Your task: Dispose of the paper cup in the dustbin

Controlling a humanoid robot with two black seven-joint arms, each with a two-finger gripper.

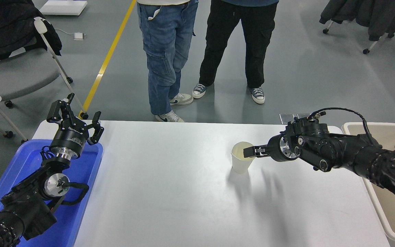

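Observation:
The paper cup (240, 163) is small and white with a cream inside. It stands upright on the white table (170, 178), right of the middle. My right gripper (249, 151) reaches in from the right and its tip sits at the cup's right rim, seen side-on. The dustbin (389, 125) is a large beige bin at the table's right edge, partly hidden behind my right arm. My left gripper (75, 116) is open and empty, parked above the blue tray (81, 192) at the lower left.
Two people stand beyond the table's far edge, one in jeans (165, 58) and one in black trousers (238, 44). A grey chair (15, 72) stands on the floor at the far left.

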